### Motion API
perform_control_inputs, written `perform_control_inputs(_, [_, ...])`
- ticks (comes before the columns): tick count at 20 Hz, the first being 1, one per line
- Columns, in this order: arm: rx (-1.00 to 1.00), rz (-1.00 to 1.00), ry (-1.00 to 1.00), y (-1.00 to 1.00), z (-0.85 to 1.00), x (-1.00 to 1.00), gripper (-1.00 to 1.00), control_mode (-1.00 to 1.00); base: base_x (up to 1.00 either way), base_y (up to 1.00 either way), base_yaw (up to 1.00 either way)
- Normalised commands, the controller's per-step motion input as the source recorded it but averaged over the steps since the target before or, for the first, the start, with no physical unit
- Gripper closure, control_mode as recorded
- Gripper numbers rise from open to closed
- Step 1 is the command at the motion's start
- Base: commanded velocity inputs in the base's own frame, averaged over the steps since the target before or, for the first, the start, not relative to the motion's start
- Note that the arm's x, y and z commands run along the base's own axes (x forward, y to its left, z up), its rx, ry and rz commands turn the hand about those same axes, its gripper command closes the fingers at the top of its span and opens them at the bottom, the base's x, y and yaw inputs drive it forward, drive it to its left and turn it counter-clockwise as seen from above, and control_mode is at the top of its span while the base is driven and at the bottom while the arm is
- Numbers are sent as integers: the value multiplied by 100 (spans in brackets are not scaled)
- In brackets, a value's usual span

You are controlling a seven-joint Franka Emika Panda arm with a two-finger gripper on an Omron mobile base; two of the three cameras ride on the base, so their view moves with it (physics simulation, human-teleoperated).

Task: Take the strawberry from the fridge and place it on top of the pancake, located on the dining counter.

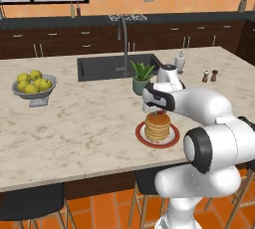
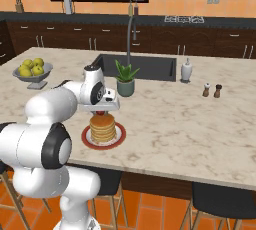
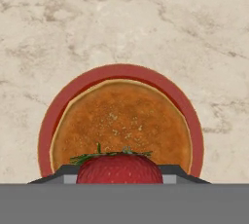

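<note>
My gripper (image 1: pixel 159 110) (image 2: pixel 101 110) (image 3: pixel 119 170) hangs just above the pancake (image 1: pixel 157 126) (image 2: pixel 102 127) (image 3: pixel 121 121), shut on the strawberry (image 3: pixel 119 168). In the hand view the red berry with its green leaves sits between the dark finger tips, over the near edge of the stack. From the base views the strawberry (image 1: pixel 160 112) (image 2: pixel 101 113) is a small red spot under the hand, slightly above the top pancake. The stack rests on a red-rimmed plate (image 1: pixel 141 137) (image 2: pixel 119 136) (image 3: pixel 121 69) near the front edge of the dining counter (image 1: pixel 74 123) (image 2: pixel 175 124).
A potted plant (image 1: pixel 142 76) (image 2: pixel 125 79) stands just behind the plate, beside the inset sink (image 1: pixel 99 66) (image 2: pixel 150 66) and faucet. A bowl of yellow-green fruit (image 1: pixel 34 86) (image 2: pixel 33 71) sits far left. A soap dispenser (image 1: pixel 180 62) (image 2: pixel 186 70) and two shakers (image 1: pixel 209 76) (image 2: pixel 212 90) stand right.
</note>
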Motion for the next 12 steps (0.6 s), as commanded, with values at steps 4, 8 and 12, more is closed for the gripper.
perform_control_inputs(4, [0, 0, -1, 0, -22, 4, 100, -100, 0, 0, 0])
perform_control_inputs(8, [0, 0, 0, 0, -16, 0, 100, -100, 0, 0, 0])
perform_control_inputs(12, [0, 0, 0, 0, -10, 2, 100, -100, 0, 0, 0])
